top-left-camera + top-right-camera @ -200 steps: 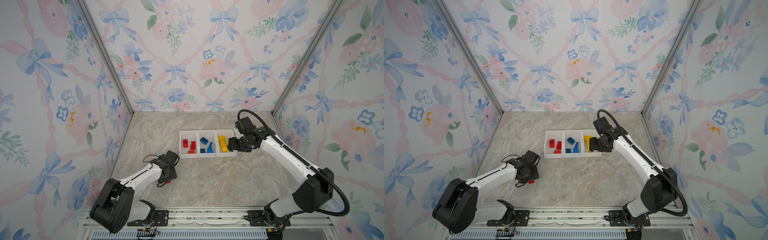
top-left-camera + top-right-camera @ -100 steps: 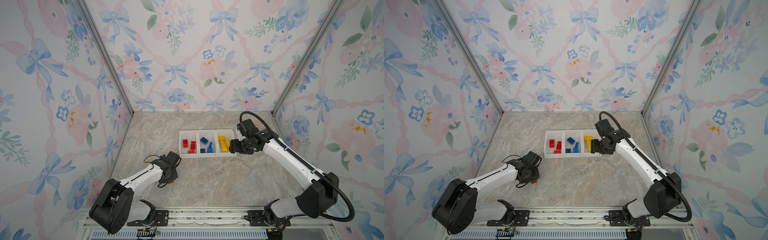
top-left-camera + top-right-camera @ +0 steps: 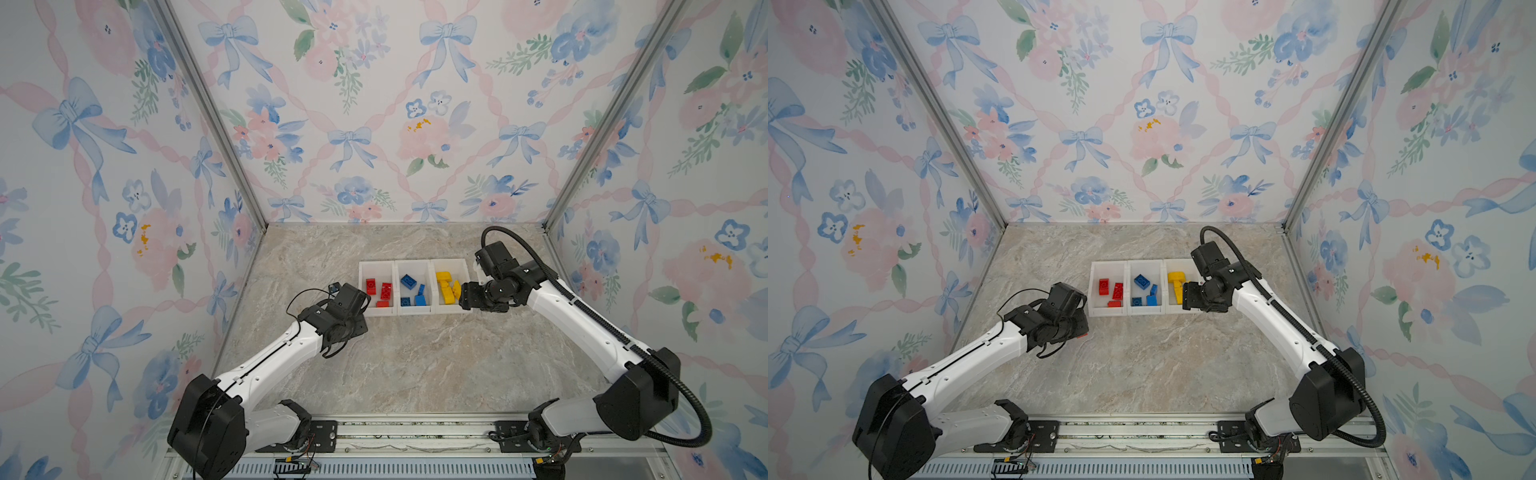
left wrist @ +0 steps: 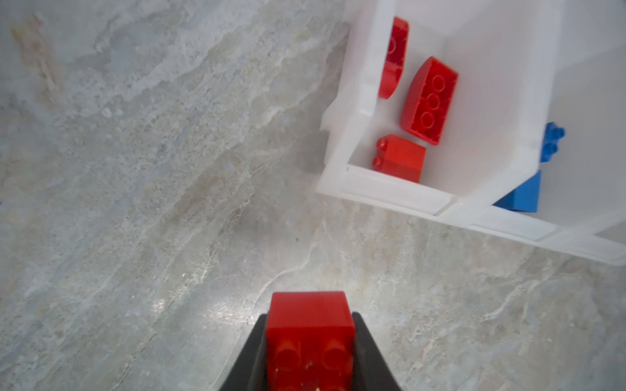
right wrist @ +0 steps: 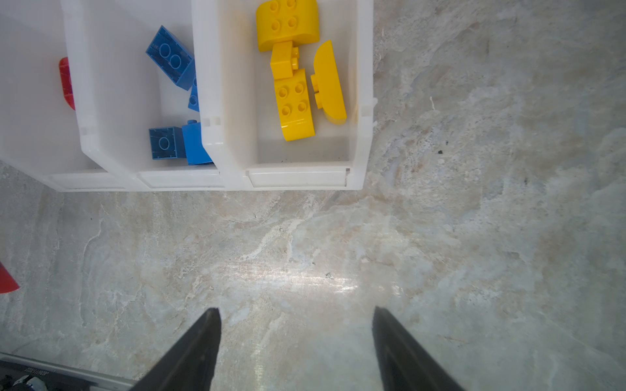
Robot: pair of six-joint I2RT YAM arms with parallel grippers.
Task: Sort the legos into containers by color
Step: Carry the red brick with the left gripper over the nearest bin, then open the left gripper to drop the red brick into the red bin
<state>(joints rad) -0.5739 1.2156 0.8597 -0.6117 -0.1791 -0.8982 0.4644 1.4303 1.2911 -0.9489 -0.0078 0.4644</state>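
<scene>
On the marble-patterned table (image 3: pixel 415 365), toward the back wall, sit the containers (image 3: pixel 415 311), three white open bins joined side by side. The legos inside are grouped by color. The bin at the left end holds three red legos (image 3: pixel 379 289), the middle one four blue legos (image 3: pixel 413 291), and the bin at the right end four yellow legos (image 5: pixel 294 101), two of them with rounded tops. The left gripper (image 4: pixel 310 320) is clamped on a red brick (image 4: pixel 308 342), its dark fingers (image 4: pixel 364 338) pressing the two side faces while the studs face the wrist camera. It holds the brick over bare table, just short of the near corner of the bin with the red pieces. From a top view only a sliver of that brick (image 3: pixel 1084 335) peeks out under the wrist. The right gripper (image 5: pixel 295 310) is spread wide with nothing between its tips, over open table just in front of the bin with the yellow pieces. As for writing, the brick studs are too blurred to show any mark, and the pale print on a black part (image 5: pixel 34 372) at the edge of the right wrist view is too small and soft to read. Floral wallpaper (image 3: pixel 374 124) with blue bows lines the enclosure.
</scene>
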